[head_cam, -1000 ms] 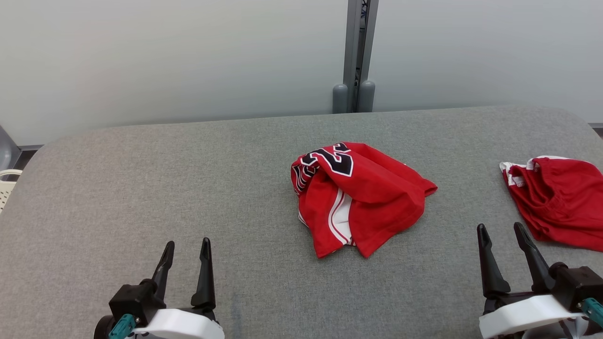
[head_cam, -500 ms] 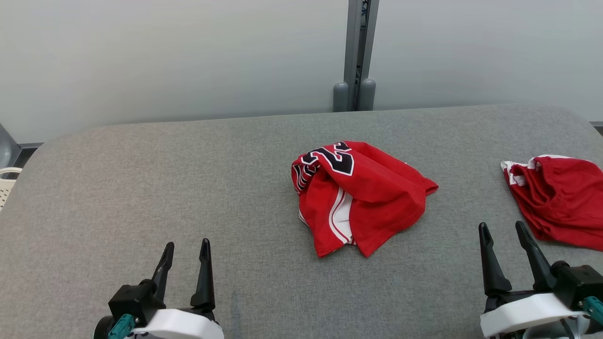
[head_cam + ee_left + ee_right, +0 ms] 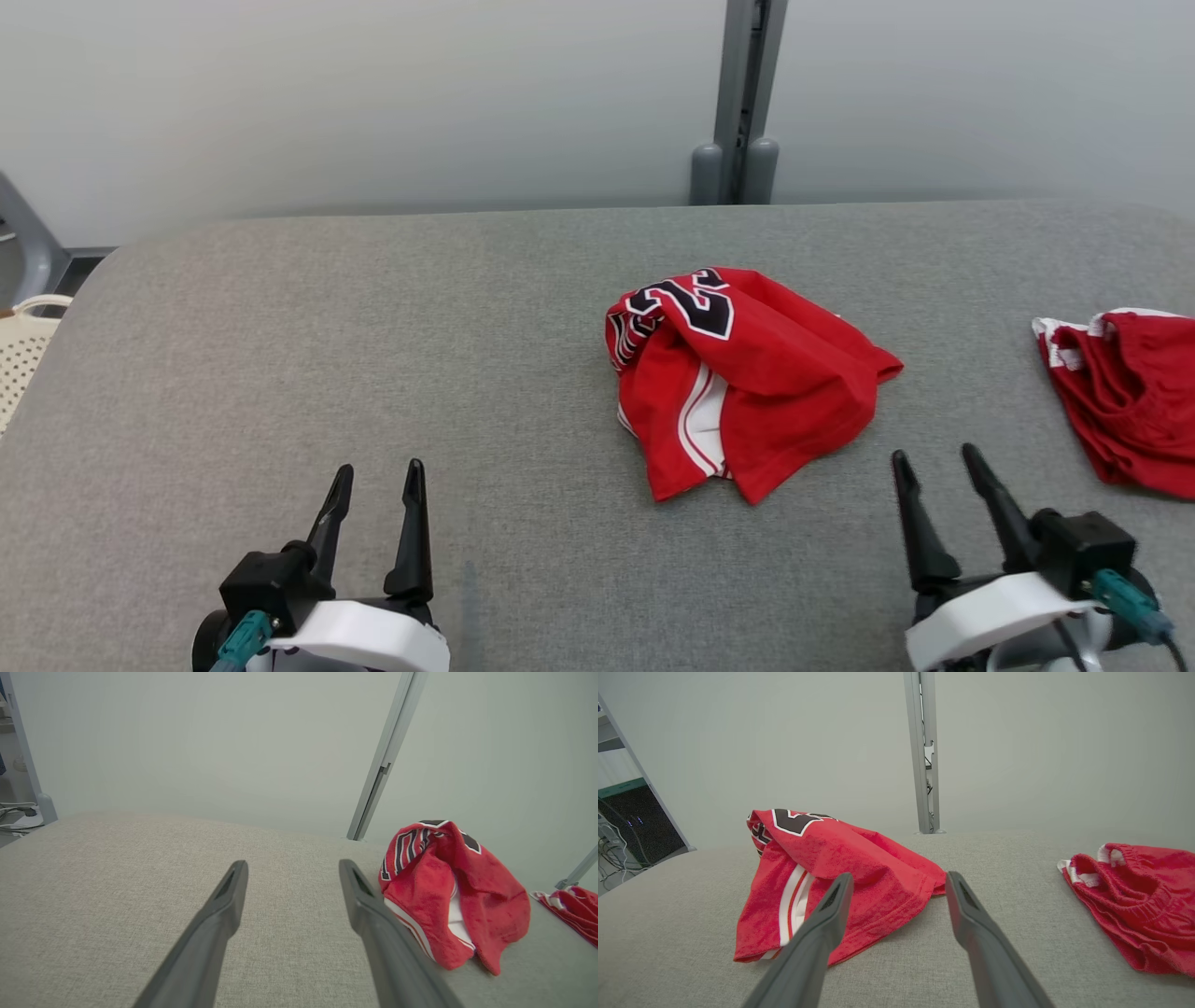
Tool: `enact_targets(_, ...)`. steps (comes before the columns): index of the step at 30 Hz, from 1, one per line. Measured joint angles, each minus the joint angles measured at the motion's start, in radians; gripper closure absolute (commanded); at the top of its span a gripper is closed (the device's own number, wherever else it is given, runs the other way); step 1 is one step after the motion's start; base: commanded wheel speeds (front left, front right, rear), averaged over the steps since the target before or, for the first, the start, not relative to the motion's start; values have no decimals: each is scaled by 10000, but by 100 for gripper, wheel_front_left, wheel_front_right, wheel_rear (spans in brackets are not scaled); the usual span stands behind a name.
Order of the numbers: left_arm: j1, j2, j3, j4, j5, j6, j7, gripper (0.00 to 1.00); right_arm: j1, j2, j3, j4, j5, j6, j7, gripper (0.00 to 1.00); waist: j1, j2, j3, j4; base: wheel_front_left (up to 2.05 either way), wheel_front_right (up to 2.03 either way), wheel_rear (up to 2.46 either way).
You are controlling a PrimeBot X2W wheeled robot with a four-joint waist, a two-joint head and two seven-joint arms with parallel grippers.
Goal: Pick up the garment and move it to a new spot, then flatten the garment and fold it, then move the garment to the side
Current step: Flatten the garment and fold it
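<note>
Grey fabric-covered table [image 3: 280, 327] takes up most of the head view, with rounded far corners. Pale plain wall [image 3: 373, 93] runs behind it, split by a grey upright post [image 3: 744, 93] just past the table's far edge.

The garment [image 3: 775, 373] is a red jersey crumpled in a heap right of table centre. A black number outlined in white shows on its far-left fold, and white-and-red striped trim shows near its front edge. It lies loose on the table, with nothing touching it. In the left wrist view the garment [image 3: 448, 891] sits right of that gripper's fingers. In the right wrist view the garment [image 3: 859, 868] lies just ahead and to the left.

A second red garment [image 3: 1134, 411] with a white-trimmed gathered band is bunched at the table's right edge, well apart from the first and partly cut off by the frame.

Right gripper [image 3: 934, 455] is over the near right of the table, between the two garments and short of both. Its jaws are spread wide and hold nothing. Left gripper [image 3: 378, 469] is over the near left, well apart from the jersey, and its jaws are also wide and hold nothing.

The wrist views confirm bare table in the gap of the left gripper [image 3: 293, 863] and part of the jersey beyond the gap of the right gripper [image 3: 900, 875].

A cream perforated basket [image 3: 23, 345] sits off the table's left edge, mostly cropped.
</note>
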Motion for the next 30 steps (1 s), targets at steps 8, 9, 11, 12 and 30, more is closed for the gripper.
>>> enact_targets(8,-199,-2,-249,-107,-199,46,0,0,-918,6,1302,1887,-222,0,234,0,0,0,330,779,0,0,0)
enact_targets(9,-218,2,-301,-109,-211,54,0,0,-1065,10,1336,2171,-224,0,240,0,0,0,379,898,0,0,0)
enact_targets(11,-303,0,-382,-121,-259,59,0,0,-1342,10,1367,2763,-199,0,244,0,0,0,473,1159,0,0,0)
enact_targets(12,-343,0,-422,-130,-291,82,0,0,-1467,10,1335,3058,-222,0,242,0,0,0,517,1290,0,0,0)
enact_targets(30,-329,0,-499,-167,-384,148,0,0,-2801,17,-81,5875,-1413,0,-364,100,0,0,789,2392,0,0,0)
